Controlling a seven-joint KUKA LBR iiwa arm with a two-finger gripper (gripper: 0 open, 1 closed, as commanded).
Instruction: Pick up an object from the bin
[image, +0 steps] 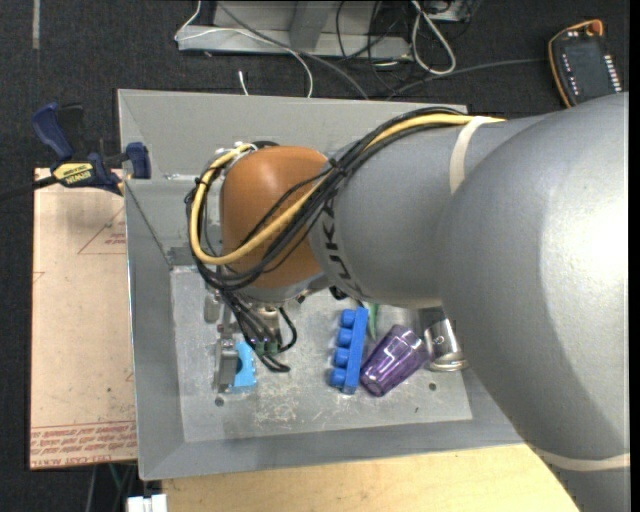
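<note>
Since the gripper (233, 366) hangs low over the bin (300, 408) floor, well left of the blue studded brick (348, 349), it is probably there for the small light-blue piece (243, 373) at its tip; whether it is open or closed I cannot tell.

Blue block (348, 350), purple cup (392, 362), grey bin (300, 405)

A dark, textured floor (80, 60) lies around the work area. At the top edge sits a flat, pale grey unit (250, 35), with black and white cables (432, 50) looping just beside it. In the upper right corner rests a black handheld pendant (585, 62) with an orange rim.
</note>
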